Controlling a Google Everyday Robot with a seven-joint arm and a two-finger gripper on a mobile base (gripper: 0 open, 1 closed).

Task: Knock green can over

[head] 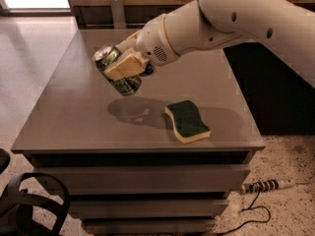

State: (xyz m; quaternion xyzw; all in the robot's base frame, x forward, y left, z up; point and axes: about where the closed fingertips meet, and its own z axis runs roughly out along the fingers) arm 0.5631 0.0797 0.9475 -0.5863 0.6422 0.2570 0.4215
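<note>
The green can (119, 78) is light green with a darker pattern and a silver top. It is tilted, with its top pointing up and to the left, and it hangs above the grey table (74, 112), casting a shadow below. My gripper (124, 65) is shut on the can's middle, with a tan finger (123, 67) across its front. The white arm reaches in from the upper right.
A green and yellow sponge (187, 121) lies on the table's front right. A dark bit of another can (147, 71) shows just behind the gripper. A power strip (266, 186) and cable lie on the floor at the right. Black gear (29, 205) sits at the bottom left.
</note>
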